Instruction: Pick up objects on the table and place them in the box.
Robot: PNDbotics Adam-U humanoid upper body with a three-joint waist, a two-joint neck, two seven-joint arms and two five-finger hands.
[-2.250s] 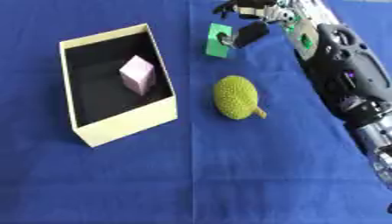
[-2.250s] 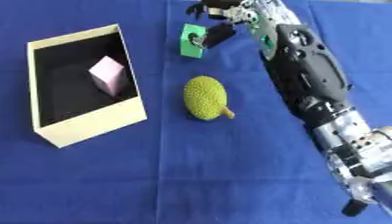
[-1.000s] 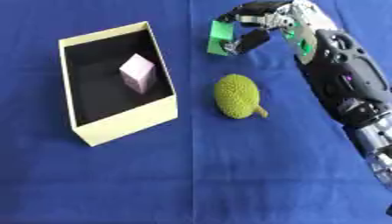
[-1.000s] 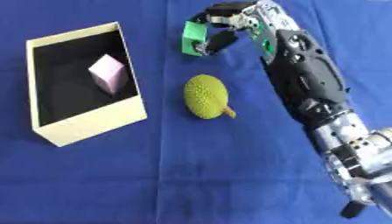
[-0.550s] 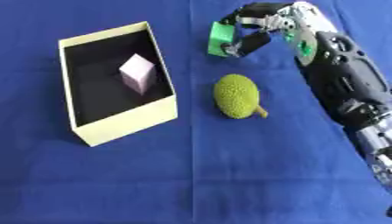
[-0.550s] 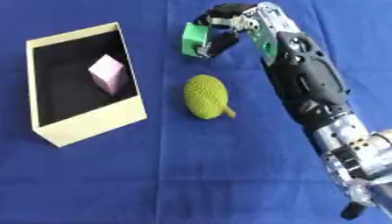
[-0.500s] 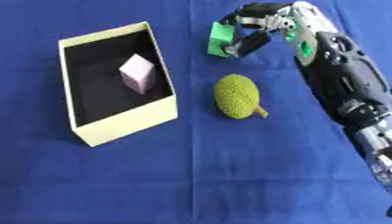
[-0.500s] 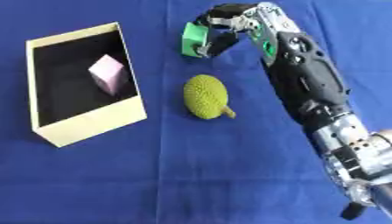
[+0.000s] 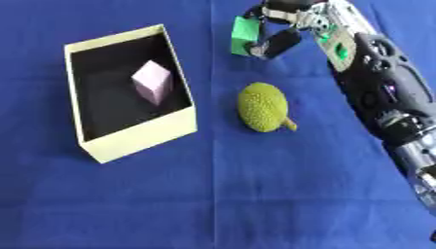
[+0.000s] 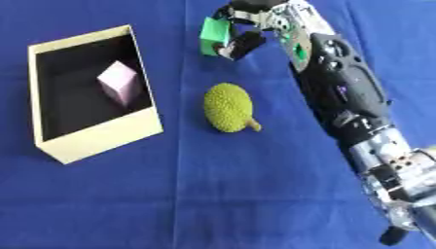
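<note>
A green block hangs above the blue cloth at the top middle, pinched between the thumb and fingers of my right hand, whose arm runs down the right side. Below it a bumpy yellow-green fruit with a short stem lies on the cloth. To the left stands an open cream box with a black inside, holding a pale pink cube. The green block is right of the box's far right corner. My left hand is not in either view.
A blue cloth covers the whole table. My right forearm crosses the right side from top middle to the lower right corner.
My right hand closed on the green block, lifted it off the cloth, and has carried it slightly left toward the box. Fruit, box and pink cube have not moved.
</note>
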